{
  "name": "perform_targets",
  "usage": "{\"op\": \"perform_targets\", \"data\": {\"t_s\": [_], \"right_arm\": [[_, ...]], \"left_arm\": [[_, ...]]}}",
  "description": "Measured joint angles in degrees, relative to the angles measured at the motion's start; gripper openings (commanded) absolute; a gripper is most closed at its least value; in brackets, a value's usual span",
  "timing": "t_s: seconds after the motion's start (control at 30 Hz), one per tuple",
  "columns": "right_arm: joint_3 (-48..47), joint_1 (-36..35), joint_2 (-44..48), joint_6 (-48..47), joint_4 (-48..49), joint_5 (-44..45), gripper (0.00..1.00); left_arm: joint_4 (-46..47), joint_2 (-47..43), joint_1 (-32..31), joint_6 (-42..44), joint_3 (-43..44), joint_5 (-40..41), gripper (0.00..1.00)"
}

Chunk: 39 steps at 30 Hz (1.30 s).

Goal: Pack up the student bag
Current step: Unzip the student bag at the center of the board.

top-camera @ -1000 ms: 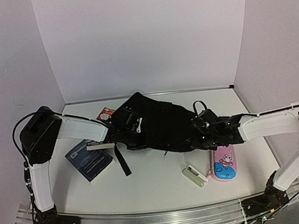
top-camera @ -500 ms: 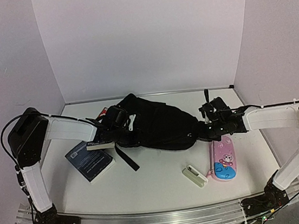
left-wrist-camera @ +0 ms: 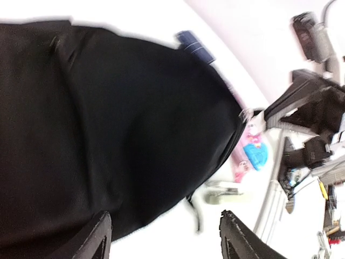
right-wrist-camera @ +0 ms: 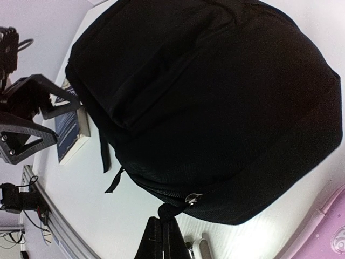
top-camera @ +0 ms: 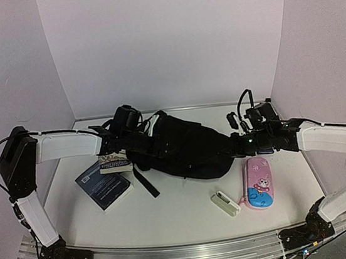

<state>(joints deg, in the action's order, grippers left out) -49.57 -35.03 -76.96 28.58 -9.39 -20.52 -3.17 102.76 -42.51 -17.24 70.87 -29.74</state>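
While the student bag point(top-camera: 184, 146) lies slumped mid-table between both arms in the overhead view, the wrist cameras reveal the claws up close. The left gripper point(left-wrist-camera: 164, 221) hangs over the black fabric with its jaws apart, gripping nothing. The right gripper point(right-wrist-camera: 161, 229) is pinched together on a zip pull point(right-wrist-camera: 168, 209) at the bag's edge. A pink pencil case point(top-camera: 259, 189) lies near the bag's right end.

White table point(top-camera: 184, 220): black bag point(top-camera: 184, 144) across the middle, blue book point(top-camera: 103, 185) front-left of it, pink pencil case point(top-camera: 259, 183) front-right, small white case point(top-camera: 225, 203) just beside that.
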Motion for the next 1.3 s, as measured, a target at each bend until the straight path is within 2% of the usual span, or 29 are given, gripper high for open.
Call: {"op": "perform_targets", "data": {"t_s": [0.27, 0.43, 0.6, 0.87, 1.03, 1.23, 1.3], "right_arm": [[1.9, -0.4, 2.8, 0.0, 0.9, -1.9, 0.00], [2.8, -0.4, 2.9, 0.1, 0.9, -1.9, 0.00], [2.9, -0.4, 2.9, 0.1, 1.3, -1.9, 0.00], [2.9, -0.4, 2.9, 0.2, 1.7, -1.9, 0.00], [3.2, -0.4, 2.9, 0.2, 2.0, -1.9, 0.00], [3.3, -0.4, 2.9, 0.4, 2.0, -1.5, 0.00], [3.4, -0.4, 2.9, 0.6, 2.0, -0.7, 0.00]], "left_arm": [[3.2, 6.7, -2.0, 3.7, 7.8, -7.2, 0.74], [3.2, 10.0, -3.3, 6.0, 10.1, -11.5, 0.69], [1.3, 13.7, -3.8, 8.4, 13.4, -13.9, 0.58], [-4.4, 19.4, -5.4, 12.1, 19.8, -14.1, 0.56], [-5.9, 20.4, -6.4, 13.1, 21.1, -14.0, 0.38], [-6.5, 21.3, -6.7, 14.1, 22.2, -13.8, 0.01], [-6.4, 21.3, -6.7, 14.1, 22.2, -13.6, 0.00]]}}
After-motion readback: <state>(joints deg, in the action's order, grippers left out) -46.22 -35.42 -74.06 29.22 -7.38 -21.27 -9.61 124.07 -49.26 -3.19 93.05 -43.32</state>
